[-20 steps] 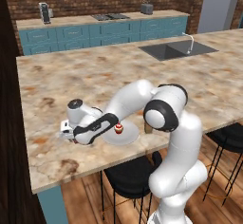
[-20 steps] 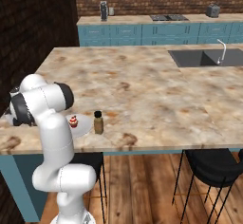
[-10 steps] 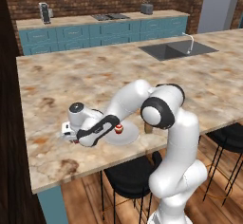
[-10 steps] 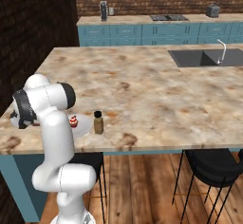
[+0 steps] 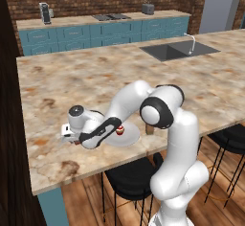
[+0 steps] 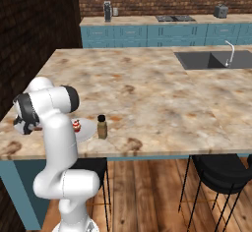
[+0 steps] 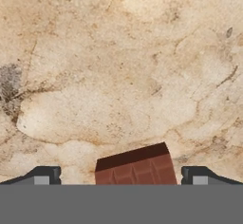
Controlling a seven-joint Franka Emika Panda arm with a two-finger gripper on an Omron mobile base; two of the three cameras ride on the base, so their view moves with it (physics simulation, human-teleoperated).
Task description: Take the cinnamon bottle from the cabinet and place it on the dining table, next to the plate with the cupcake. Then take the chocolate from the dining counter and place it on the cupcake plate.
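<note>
Marble counter (image 5: 72, 81) filled the frame – gripper (image 7: 121, 176) low at bottom centre, jaws spread wide either side of the chocolate (image 7: 135, 166); in the right base view, cinnamon bottle (image 6: 102, 127) stood beside cupcake plate (image 6: 88, 129), lower left.

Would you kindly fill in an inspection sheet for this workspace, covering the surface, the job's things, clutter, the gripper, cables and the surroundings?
Surface: marbled beige counter with a sink at its far right.
Job's things: cinnamon bottle stands upright beside the plate; cupcake sits on the plate; chocolate lies flat on the counter, left of the plate.
Clutter: nothing seen.
Gripper: gripper is low over the chocolate, fingers either side and apart from it, open.
Cables: nothing seen.
Surroundings: black stools under the counter edge, teal cabinets, brick wall.
</note>
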